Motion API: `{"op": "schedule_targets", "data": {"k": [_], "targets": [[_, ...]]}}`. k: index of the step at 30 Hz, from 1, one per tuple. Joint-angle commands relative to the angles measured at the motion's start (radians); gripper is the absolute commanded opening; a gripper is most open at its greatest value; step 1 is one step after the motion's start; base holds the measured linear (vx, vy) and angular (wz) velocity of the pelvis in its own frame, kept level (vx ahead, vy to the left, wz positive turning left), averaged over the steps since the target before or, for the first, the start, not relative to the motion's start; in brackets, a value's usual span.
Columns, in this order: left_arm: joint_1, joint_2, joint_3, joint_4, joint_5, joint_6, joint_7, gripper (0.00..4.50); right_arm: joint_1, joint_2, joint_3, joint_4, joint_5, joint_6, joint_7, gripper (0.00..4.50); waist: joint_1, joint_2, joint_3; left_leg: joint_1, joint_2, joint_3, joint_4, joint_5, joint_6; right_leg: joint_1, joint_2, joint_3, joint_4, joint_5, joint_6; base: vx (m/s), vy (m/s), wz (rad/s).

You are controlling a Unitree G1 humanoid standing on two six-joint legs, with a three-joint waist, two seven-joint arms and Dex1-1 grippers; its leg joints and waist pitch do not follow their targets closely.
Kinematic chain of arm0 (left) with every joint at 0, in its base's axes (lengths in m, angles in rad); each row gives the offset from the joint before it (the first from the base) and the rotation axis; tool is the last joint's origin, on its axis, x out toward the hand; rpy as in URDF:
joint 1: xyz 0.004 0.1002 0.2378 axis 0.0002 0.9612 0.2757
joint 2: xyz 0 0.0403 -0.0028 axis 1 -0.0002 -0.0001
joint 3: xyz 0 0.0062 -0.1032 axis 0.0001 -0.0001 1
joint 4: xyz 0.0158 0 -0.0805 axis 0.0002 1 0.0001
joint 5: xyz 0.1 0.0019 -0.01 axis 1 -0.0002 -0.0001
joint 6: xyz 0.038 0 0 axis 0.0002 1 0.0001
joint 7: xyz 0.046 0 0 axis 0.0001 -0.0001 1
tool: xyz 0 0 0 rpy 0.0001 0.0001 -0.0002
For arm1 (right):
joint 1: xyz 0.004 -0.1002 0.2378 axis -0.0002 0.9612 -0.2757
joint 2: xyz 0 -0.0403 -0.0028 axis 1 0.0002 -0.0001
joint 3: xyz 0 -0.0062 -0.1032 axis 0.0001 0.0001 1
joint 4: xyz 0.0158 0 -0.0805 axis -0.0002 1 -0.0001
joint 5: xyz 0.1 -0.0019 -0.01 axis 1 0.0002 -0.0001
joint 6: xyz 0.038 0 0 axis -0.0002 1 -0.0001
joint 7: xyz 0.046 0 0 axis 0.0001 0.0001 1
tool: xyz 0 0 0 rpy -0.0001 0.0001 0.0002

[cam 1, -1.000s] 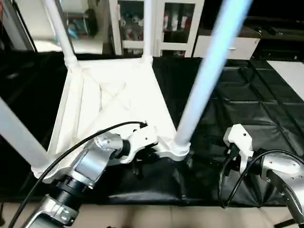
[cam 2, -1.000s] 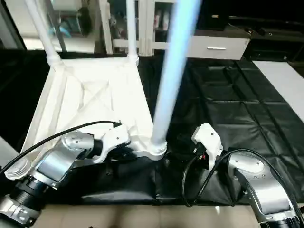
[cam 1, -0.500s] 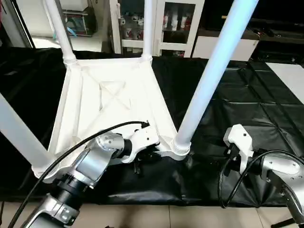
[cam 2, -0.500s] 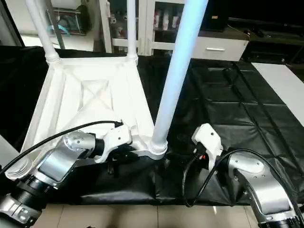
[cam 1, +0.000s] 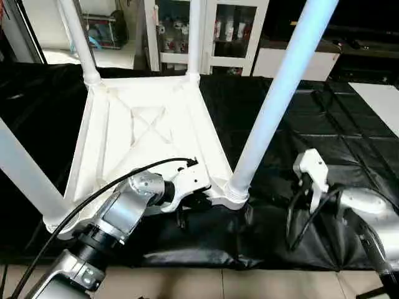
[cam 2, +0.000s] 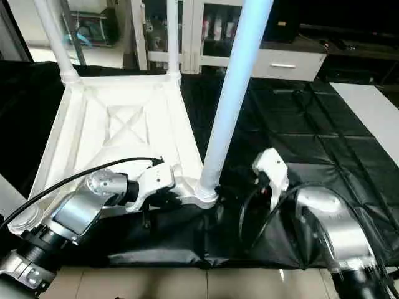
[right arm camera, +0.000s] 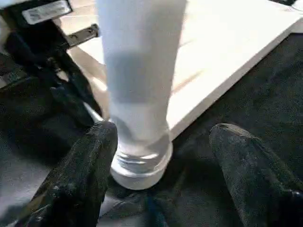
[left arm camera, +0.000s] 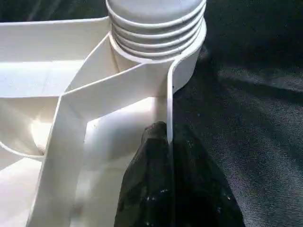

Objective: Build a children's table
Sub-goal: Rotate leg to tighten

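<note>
The left gripper (left arm camera: pixel 168 156) is clamped on the near rim of the upturned white tabletop (cam 1: pixel 149 134), beside the corner socket (left arm camera: pixel 156 52) holding one leg (cam 1: pixel 280 87). The right gripper (right arm camera: pixel 161 156) is spread wide — fingers either side of that leg, not touching. Black sheeting (cam 1: pixel 324 137) lies all round; cabinets (cam 1: pixel 212 31) stand behind.

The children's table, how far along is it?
All four legs stand in the upturned tabletop's corner sockets. The left end effector pinches the rim beside the near right leg; the open right end effector faces that leg. Left: perhaps final tightening, then flipping upright.
</note>
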Motion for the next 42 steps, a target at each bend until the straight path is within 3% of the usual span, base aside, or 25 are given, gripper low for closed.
{"op": "schedule_targets", "data": {"k": [1, 11, 12, 17, 24, 28, 37, 40, 41, 42], "targets": [[0.004, -0.003, -0.026, 0.024, -0.006, -0.011, -0.005, 0.11, -0.024, 0.007, 0.019, 0.037, -0.004, -0.017, 0.029, 3.44, -0.001, -0.018, -0.052, 0.002, 0.015, 0.004, -0.073, -0.202, 0.064, 0.039, -0.029, 0.020, -0.065, -0.225, -0.212, 0.000, 0.000, 0.00], [-0.004, 0.003, -0.046, 0.031, -0.007, -0.040, -0.031, 0.11, -0.128, 0.037, 0.089, 0.212, -0.031, -0.089, 0.162, 3.44, 0.003, -0.023, -0.055, 0.004, 0.017, 0.008, -0.067, -0.146, 0.089, 0.040, -0.030, 0.019, -0.053, -0.153, -0.248, 0.000, 0.000, 0.00], [-0.007, 0.005, -0.047, 0.035, -0.009, -0.046, -0.038, 0.04, -0.149, 0.043, 0.095, 0.244, -0.042, -0.105, 0.166, 3.26, 0.005, -0.027, -0.055, 0.004, 0.017, 0.009, -0.067, -0.143, 0.091, 0.041, -0.030, 0.019, -0.053, -0.151, -0.247, 0.000, 0.000, 0.00], [-0.016, 0.013, -0.054, 0.045, -0.011, -0.064, -0.053, 0.00, -0.203, 0.052, 0.115, 0.328, -0.063, -0.153, 0.207, 2.98, 0.002, -0.023, -0.055, 0.005, 0.017, 0.008, -0.067, -0.163, 0.084, 0.039, -0.030, 0.019, -0.054, -0.176, -0.251, 0.000, 0.000, 0.00], [-0.023, 0.019, -0.057, 0.053, -0.009, -0.073, -0.061, 0.00, -0.243, 0.061, 0.137, 0.402, -0.083, -0.195, 0.261, 2.44, 0.007, -0.022, -0.058, 0.006, 0.017, 0.010, -0.064, -0.126, 0.101, 0.042, -0.030, 0.019, -0.046, -0.105, -0.275, 0.000, 0.000, 0.00], [-0.027, 0.021, -0.058, 0.058, -0.010, -0.076, -0.064, 0.00, -0.256, 0.063, 0.147, 0.444, -0.093, -0.221, 0.290, 2.12, 0.009, -0.023, -0.057, 0.007, 0.018, 0.010, -0.065, -0.145, 0.099, 0.042, -0.031, 0.018, -0.048, -0.132, -0.276, 0.000, 0.000, 0.00], [-0.034, 0.022, -0.060, 0.070, -0.009, -0.082, -0.070, 0.00, -0.267, 0.069, 0.159, 0.497, -0.113, -0.257, 0.330, 2.05, 0.010, -0.023, -0.059, 0.008, 0.018, 0.009, -0.065, -0.147, 0.098, 0.042, -0.030, 0.018, -0.047, -0.119, -0.282, 0.000, 0.000, 0.00], [-0.044, 0.009, -0.046, 0.089, -0.012, -0.062, -0.050, 0.00, -0.272, 0.086, 0.150, 0.540, -0.139, -0.247, 0.252, 2.04, 0.010, -0.024, -0.059, 0.008, 0.017, 0.009, -0.065, -0.149, 0.097, 0.042, -0.030, 0.018, -0.047, -0.126, -0.281, 0.000, 0.000, 0.00], [-0.050, -0.001, -0.036, 0.099, -0.014, -0.052, -0.034, 0.00, -0.274, 0.094, 0.146, 0.560, -0.154, -0.249, 0.209, 2.04, 0.008, -0.026, -0.055, 0.007, 0.016, 0.010, -0.067, -0.170, 0.089, 0.040, -0.029, 0.018, -0.053, -0.159, -0.274, 0.000, 0.000, 0.00], [-0.061, -0.018, -0.024, 0.116, -0.015, -0.037, -0.007, 0.00, -0.275, 0.107, 0.141, 0.583, -0.169, -0.238, 0.153, 2.04, 0.004, -0.024, -0.051, 0.009, 0.016, 0.008, -0.073, -0.226, 0.061, 0.035, -0.029, 0.017, -0.060, -0.235, -0.255, 0.000, 0.000, 0.00]]}}
